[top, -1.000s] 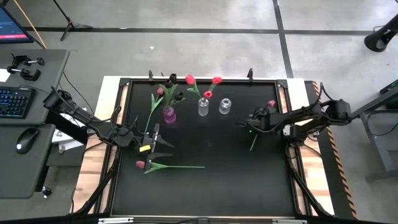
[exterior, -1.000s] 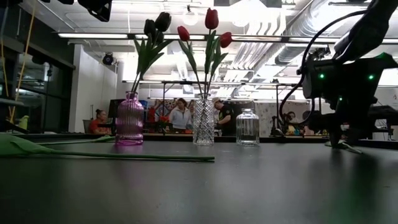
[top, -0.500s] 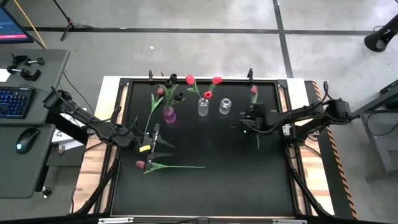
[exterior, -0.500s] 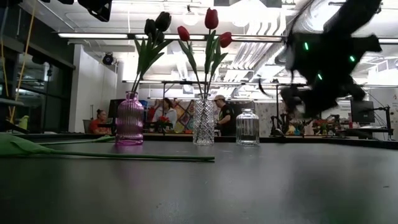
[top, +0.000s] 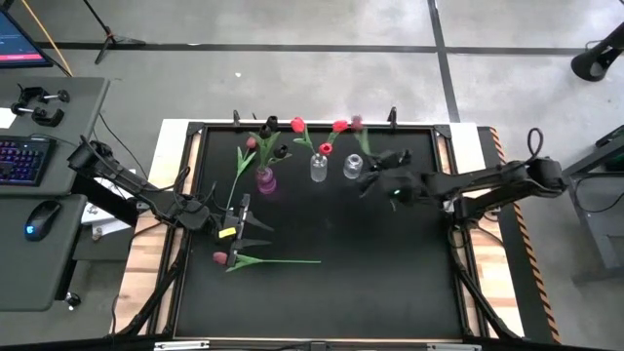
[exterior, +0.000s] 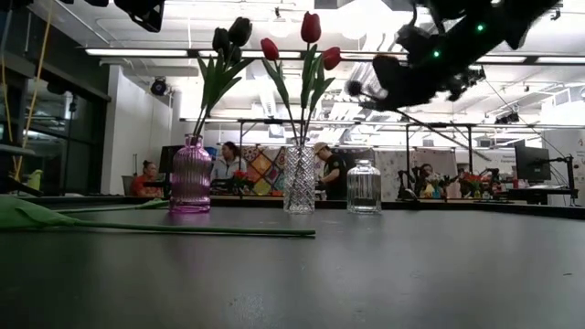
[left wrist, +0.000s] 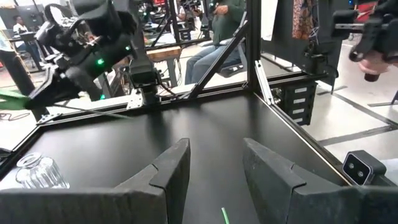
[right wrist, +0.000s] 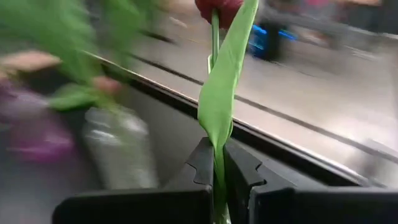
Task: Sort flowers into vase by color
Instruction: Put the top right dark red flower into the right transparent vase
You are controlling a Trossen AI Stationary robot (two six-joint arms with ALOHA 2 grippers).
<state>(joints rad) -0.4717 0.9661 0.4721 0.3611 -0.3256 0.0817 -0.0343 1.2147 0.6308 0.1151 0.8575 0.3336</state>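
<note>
My right gripper (top: pixel 370 175) hangs high over the table beside the small clear vase (top: pixel 352 166), shut on a pink-headed flower (top: pixel 357 125). The low view shows this gripper (exterior: pixel 370 87) well above the vases. A purple vase (top: pixel 265 180) holds dark tulips. The tall cut-glass vase (top: pixel 319 168) holds red ones. Another flower (top: pixel 268 260) lies flat on the table, its head (top: pixel 220 257) toward the left. My left gripper (top: pixel 253 220) waits open just beyond that flower, touching nothing. My right gripper pinches the flower's stem (right wrist: pixel 216 146), together with a long leaf, between its two fingers (right wrist: pixel 202 163), which lie across the stem. The arm reaches in from the table's right. The flower is lifted clear, and its head (right wrist: pixel 221 7) stands out beyond the fingers.
The three vases stand in a row near the far edge, the small clear vase (exterior: pixel 364 186) rightmost. The near half of the black table (top: pixel 390 283) is bare apart from the lying flower. People move about in the room behind the table.
My right gripper has risen from just above the table and swung toward the table's left and far edge, ending beside the small clear vase. It stayed shut on the flower, which went along, lifted clear. The left arm and the lying flower kept still.
</note>
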